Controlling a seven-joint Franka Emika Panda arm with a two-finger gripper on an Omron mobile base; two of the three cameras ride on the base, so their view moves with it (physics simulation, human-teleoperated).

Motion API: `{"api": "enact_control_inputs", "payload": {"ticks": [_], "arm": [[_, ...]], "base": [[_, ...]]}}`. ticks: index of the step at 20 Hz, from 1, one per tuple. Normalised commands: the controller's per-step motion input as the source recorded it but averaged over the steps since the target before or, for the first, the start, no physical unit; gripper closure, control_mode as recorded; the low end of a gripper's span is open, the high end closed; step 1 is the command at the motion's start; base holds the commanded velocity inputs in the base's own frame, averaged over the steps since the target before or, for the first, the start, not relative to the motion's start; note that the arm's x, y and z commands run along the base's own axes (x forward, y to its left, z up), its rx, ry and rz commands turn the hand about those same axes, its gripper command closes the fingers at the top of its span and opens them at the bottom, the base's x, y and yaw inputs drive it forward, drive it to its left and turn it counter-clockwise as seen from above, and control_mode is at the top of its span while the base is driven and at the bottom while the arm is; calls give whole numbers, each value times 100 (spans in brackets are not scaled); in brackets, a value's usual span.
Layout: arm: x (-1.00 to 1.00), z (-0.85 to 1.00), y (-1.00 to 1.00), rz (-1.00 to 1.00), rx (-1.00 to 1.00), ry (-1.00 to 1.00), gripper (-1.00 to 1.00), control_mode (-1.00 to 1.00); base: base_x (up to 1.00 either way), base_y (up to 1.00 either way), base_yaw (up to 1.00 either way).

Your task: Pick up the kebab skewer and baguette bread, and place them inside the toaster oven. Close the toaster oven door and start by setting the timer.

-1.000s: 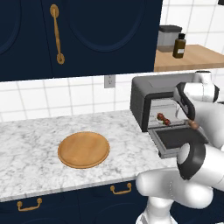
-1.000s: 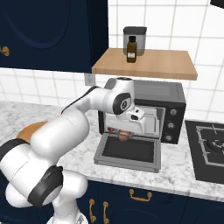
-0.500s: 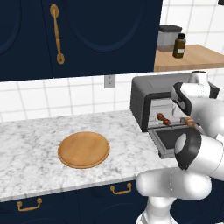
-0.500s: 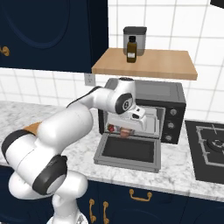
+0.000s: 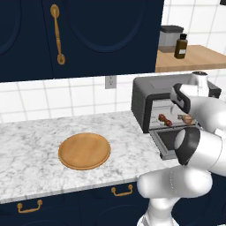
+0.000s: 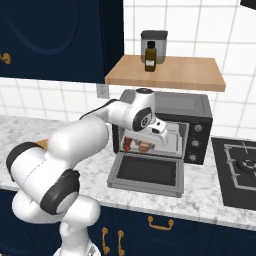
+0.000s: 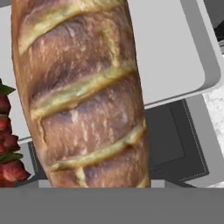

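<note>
The dark toaster oven (image 5: pixel 145 95) (image 6: pixel 200 107) stands on the counter with its door (image 5: pixel 165 143) (image 6: pixel 147 172) (image 7: pixel 170 140) dropped flat. The kebab skewer (image 5: pixel 165 119) (image 6: pixel 129 144) (image 7: pixel 8 144) lies inside on the left of the pale tray (image 7: pixel 170 57). My gripper (image 5: pixel 187 116) (image 6: pixel 150 144) reaches into the oven mouth, shut on the baguette bread (image 5: pixel 186 118) (image 6: pixel 145 146) (image 7: pixel 83 96). The loaf hangs over the tray just right of the skewer. In the hand view the slashed golden-brown crust hides my finger tips.
A round wooden board (image 5: pixel 84 151) lies on the marble counter left of the oven. Above the oven, a wooden shelf (image 6: pixel 165 72) carries a brown bottle (image 5: pixel 180 46) (image 6: pixel 149 57) and a grey canister (image 6: pixel 153 40). A stovetop (image 6: pixel 240 170) sits to the oven's right.
My hand has carried the baguette slightly up and deeper into the oven mouth. The skewer, the door and the base have not moved.
</note>
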Motion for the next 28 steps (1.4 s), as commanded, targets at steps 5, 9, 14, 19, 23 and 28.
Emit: {"api": "enact_control_inputs", "payload": {"ticks": [5, 9, 14, 19, 23, 28], "arm": [[35, -6, 0, 0, 0, -6, 100, -100], [35, -12, 0, 0, 0, -4, 100, -100], [26, -17, 0, 0, 0, -5, 100, -100], [23, -18, 0, 0, 0, -4, 100, -100], [28, -11, 0, 0, 0, -2, 100, -100], [15, -5, -3, 0, 0, 0, 100, -100]], "base": [[0, 0, 0], [0, 0, 0], [0, 0, 0], [0, 0, 0], [0, 0, 0], [0, 0, 0]]}}
